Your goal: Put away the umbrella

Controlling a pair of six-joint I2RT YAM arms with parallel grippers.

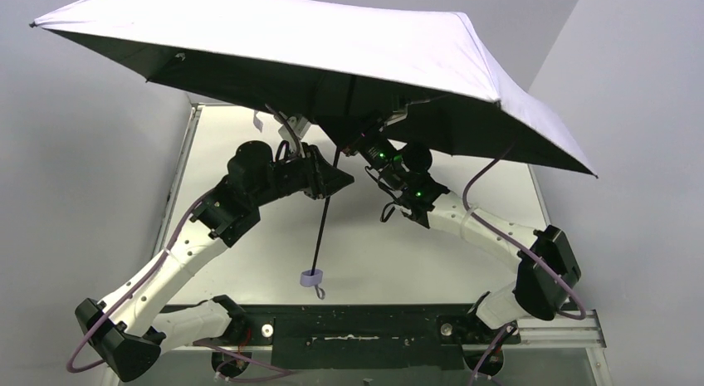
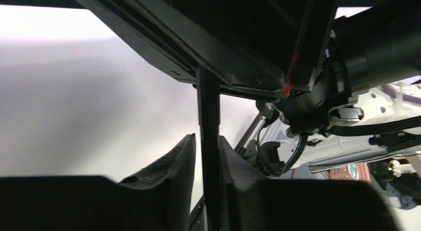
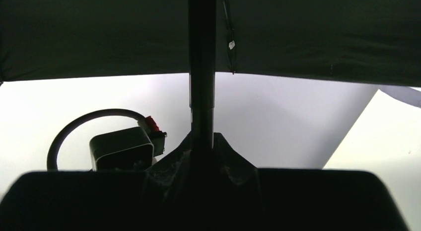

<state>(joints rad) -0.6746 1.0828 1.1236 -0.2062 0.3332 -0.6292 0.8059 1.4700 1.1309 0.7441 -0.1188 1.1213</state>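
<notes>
A pale, matte table (image 1: 374,253) is seen from above, bounded by a light metal rim (image 1: 178,183) along its left and right sides. Its far end is hidden by the open umbrella (image 1: 332,46). A dark plate (image 1: 357,334) is laid across the near edge, and 2 bases are bolted there: the left arm base (image 1: 228,320) and the right arm base (image 1: 486,315).
</notes>
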